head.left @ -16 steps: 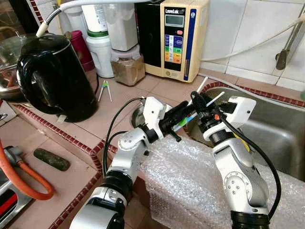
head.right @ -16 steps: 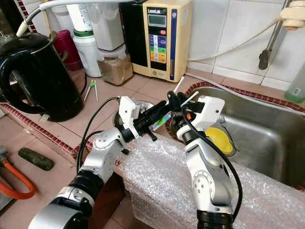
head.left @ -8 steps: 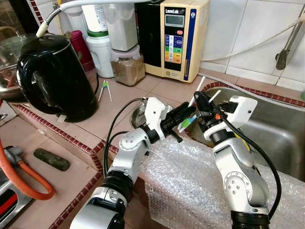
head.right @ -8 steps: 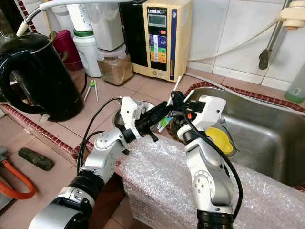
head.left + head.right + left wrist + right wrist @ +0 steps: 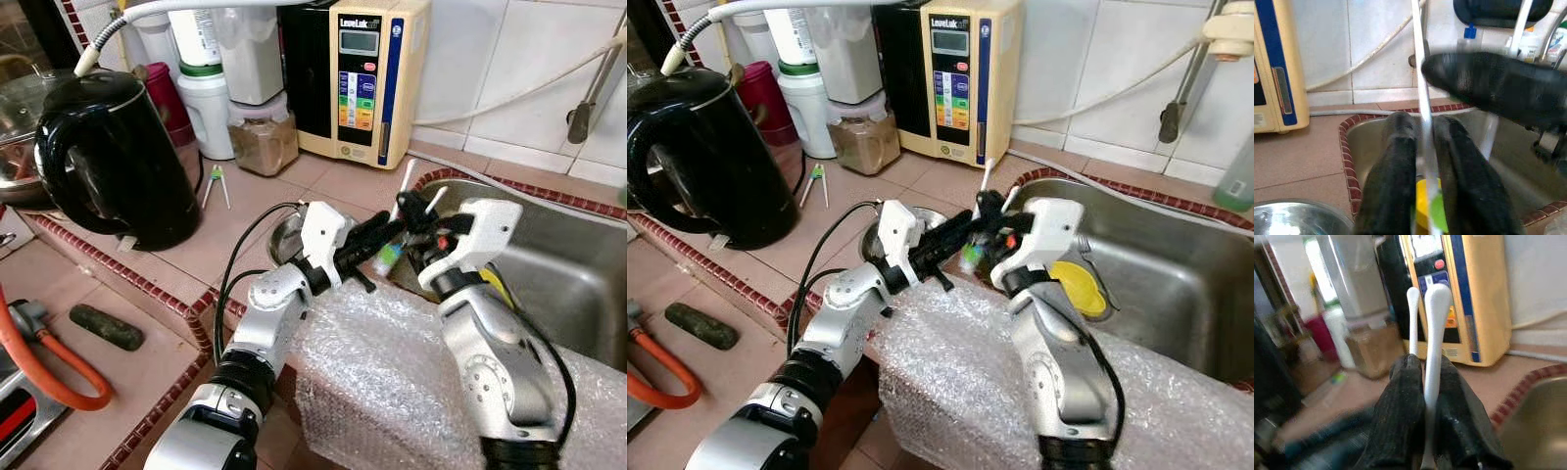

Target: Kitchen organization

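Since the earlier frames, the right gripper (image 5: 419,211) has closed in on the left gripper (image 5: 390,231), and the pair of training chopsticks now stands steeper, its green end lower.

Left eye view: you see both grippers meeting at centre frame, above the near left corner of the sink (image 5: 578,264). The left gripper is clamped on one of the joined training chopsticks, whose white tips point up and whose green end hangs below the fingers. The right gripper is clamped on the other white stick (image 5: 432,199) just beside it. Bubble wrap (image 5: 392,362) covers the counter edge below the arms. A black kettle (image 5: 113,162) stands at the left and a cream water unit (image 5: 358,73) at top centre.

Right eye view: you see the same scene, with a yellow object (image 5: 1080,287) in the sink just right of the grippers.

Left wrist view: the two fingers (image 5: 1393,171) pinch one chopstick at centre. The right gripper is a dark blur at upper right.

Right wrist view: the fingers (image 5: 1400,421) grip the white stick, which rises up the centre. The other chopstick stands just left of it, and the water unit lies behind.
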`<state>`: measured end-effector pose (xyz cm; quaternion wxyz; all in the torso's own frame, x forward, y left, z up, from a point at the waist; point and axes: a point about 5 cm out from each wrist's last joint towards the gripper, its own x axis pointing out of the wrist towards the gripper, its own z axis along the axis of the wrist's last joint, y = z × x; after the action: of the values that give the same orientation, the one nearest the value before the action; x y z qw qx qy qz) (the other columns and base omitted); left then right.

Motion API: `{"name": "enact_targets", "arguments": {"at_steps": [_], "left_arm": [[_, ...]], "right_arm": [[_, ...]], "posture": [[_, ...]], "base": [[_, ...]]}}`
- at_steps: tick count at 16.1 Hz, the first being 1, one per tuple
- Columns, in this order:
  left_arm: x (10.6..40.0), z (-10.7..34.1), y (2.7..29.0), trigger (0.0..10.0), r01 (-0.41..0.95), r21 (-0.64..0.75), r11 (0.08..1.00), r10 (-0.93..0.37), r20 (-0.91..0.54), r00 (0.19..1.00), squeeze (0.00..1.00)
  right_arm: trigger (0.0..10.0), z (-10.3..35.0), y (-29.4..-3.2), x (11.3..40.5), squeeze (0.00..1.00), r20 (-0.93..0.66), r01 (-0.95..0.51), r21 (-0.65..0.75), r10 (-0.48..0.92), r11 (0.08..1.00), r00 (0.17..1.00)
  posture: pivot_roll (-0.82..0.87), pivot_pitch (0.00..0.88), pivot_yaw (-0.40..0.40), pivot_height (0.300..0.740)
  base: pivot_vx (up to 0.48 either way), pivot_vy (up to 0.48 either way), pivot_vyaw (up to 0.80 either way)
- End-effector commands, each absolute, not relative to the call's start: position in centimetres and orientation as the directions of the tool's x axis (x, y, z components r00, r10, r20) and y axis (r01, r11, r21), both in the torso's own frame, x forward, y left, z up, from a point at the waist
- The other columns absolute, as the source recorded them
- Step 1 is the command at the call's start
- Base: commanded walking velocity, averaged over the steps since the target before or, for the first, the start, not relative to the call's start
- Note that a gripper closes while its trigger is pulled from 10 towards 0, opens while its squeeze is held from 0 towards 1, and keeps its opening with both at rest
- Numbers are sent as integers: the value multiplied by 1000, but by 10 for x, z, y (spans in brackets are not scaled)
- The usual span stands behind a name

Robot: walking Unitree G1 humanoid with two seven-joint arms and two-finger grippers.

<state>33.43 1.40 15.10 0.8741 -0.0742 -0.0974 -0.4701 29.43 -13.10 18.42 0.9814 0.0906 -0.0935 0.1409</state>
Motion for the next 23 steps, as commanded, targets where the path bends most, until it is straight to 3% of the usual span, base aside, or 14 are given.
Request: {"name": "enact_targets", "arguments": {"at_steps": [1, 6, 8, 13, 17, 19, 20, 21, 22, 23], "left_arm": [[331, 157, 3, 10000, 850, -42, 525, -812, 274, 515, 1000], [332, 157, 5, 10000, 847, -34, 531, -811, 270, 519, 1000], [331, 154, 7, 10000, 844, -26, 536, -813, 253, 524, 1000], [327, 141, 16, 10000, 865, -3, 501, -852, 177, 494, 1000], [319, 132, 18, 10000, 913, 11, 407, -910, 97, 404, 1000], [318, 132, 17, 10000, 921, 35, 388, -920, 78, 384, 1000], [317, 131, 17, 10000, 925, 42, 378, -925, 68, 375, 1000], [317, 132, 17, 10000, 925, 50, 376, -926, 63, 372, 1000], [317, 132, 17, 10000, 926, 50, 375, -926, 61, 372, 1000], [317, 132, 17, 10000, 926, 50, 375, -926, 60, 372, 1000]], "right_arm": [[0, 186, -127, 293, 0, 222, -298, 113, 268, 948, 937], [0, 197, -130, 297, 0, 283, -238, 45, 216, 970, 934], [0, 203, -137, 298, 0, 302, -174, -90, 193, 981, 933], [0, 170, -178, 289, 0, 172, -84, -321, 145, 943, 974], [0, 152, -223, 278, 0, 89, 8, -351, 25, 936, 996], [0, 146, -231, 276, 0, 51, 16, -378, 3, 926, 999], [1451, 139, -237, 273, 0, 23, 31, -391, -23, 920, 999], [4706, 132, -239, 270, 0, -9, 31, -402, -38, 915, 999], [10000, 126, -239, 268, 78, -33, 28, -391, -45, 920, 998], [10000, 123, -239, 266, 1000, -48, 29, -384, -52, 923, 998]], "posture": [[-99, 0, 92, 740], [-89, 0, 90, 740], [-87, 0, 89, 740], [-79, 0, 91, 740], [-72, 0, 95, 740], [-74, 0, 101, 740], [-74, 0, 104, 740], [-74, 0, 107, 740], [-75, 0, 110, 740], [-76, 0, 110, 740]], "base": [[0, 0, 0], [0, 0, 0], [0, 0, 0], [0, 0, 0], [0, 0, 0], [0, 0, 0], [0, 0, 0], [0, 0, 0], [0, 0, 0], [0, 0, 0]]}}
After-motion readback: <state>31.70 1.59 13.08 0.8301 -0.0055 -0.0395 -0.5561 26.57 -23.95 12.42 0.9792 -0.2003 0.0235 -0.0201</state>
